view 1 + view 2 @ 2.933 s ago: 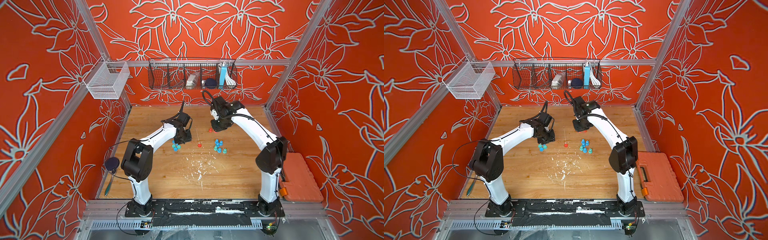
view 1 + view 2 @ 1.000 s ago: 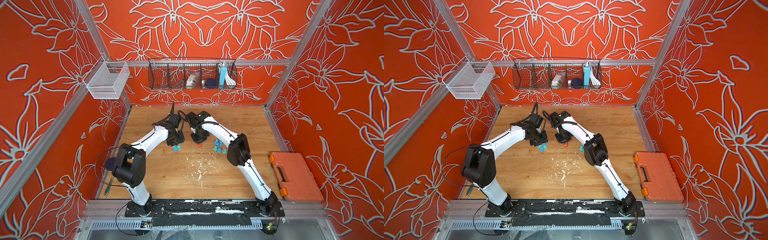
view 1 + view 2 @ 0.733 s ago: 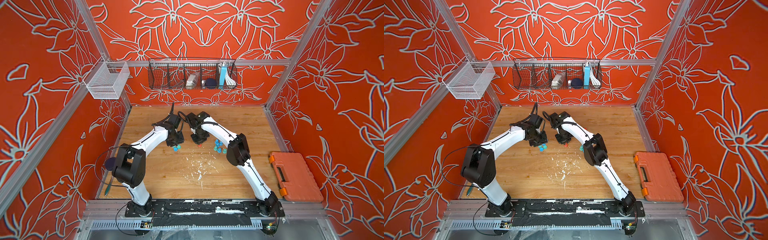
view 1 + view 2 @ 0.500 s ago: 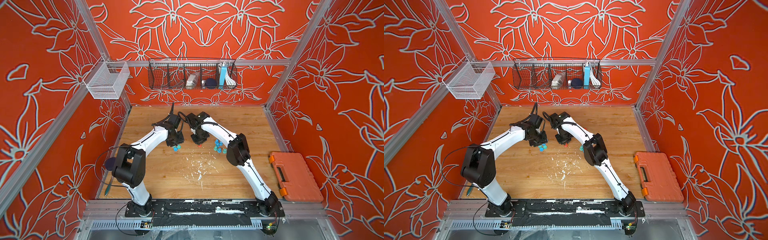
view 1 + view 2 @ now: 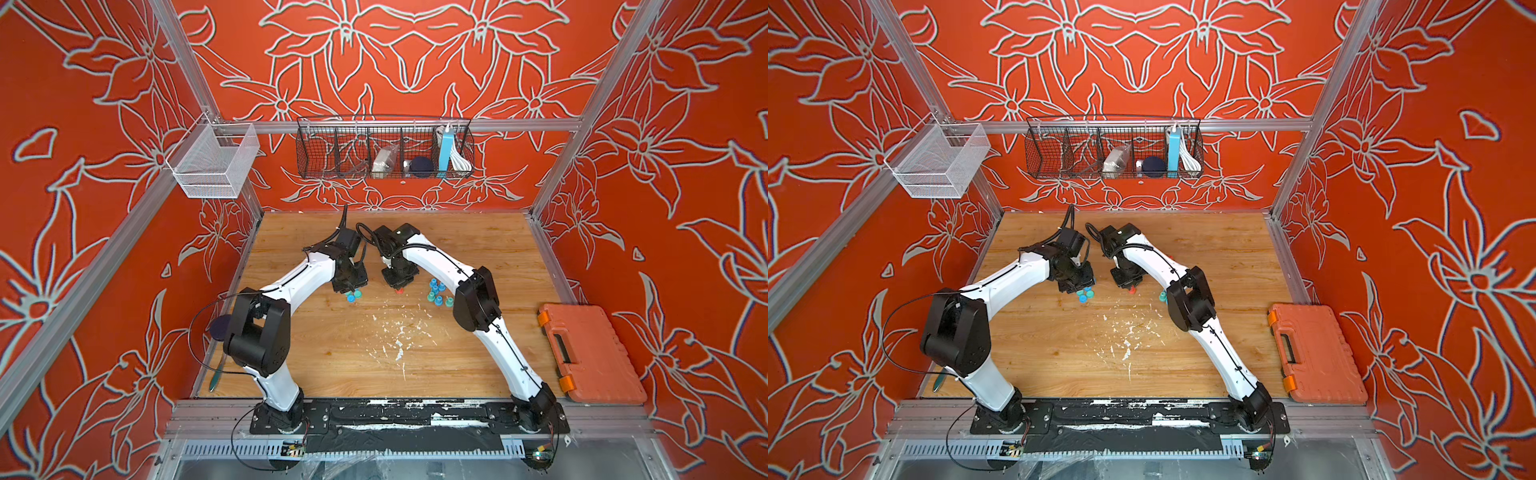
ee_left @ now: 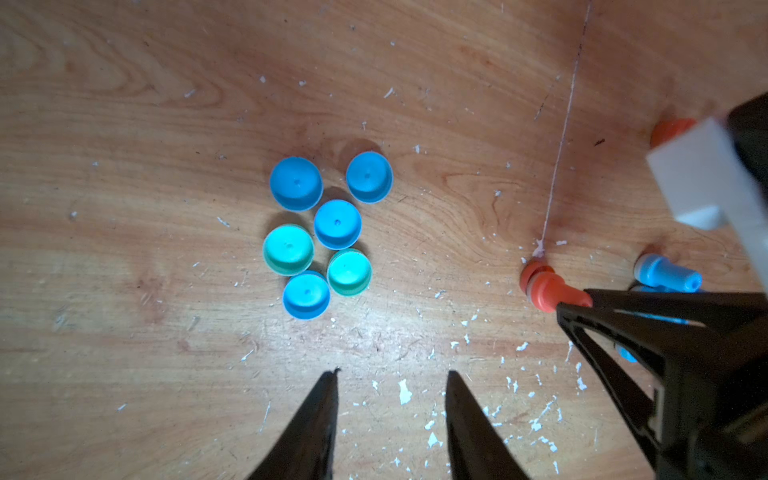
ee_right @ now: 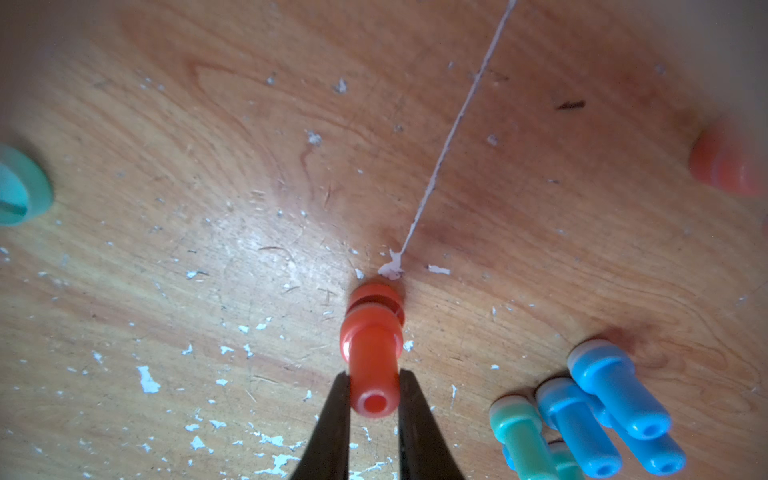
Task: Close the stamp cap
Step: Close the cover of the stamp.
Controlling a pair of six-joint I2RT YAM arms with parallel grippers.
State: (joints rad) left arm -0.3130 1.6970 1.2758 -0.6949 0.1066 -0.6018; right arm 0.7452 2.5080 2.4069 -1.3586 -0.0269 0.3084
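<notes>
Right pincer [image 7: 374, 376] clamping the orange plastic stamp [image 7: 372, 349], left pincer [image 6: 392, 374] parted and empty: I should press straight down, square onto its round orange cap [image 7: 376, 296].

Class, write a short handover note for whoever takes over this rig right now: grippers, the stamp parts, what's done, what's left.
Right gripper: shut on the orange plastic stamp, upright on its orange round cap on the wooden table.
Left gripper: open, empty, above the table near six blue and teal round caps.
Done: stamp set onto cap.
Left: a dark gap shows between them, so probably press down fully, then release.
</notes>
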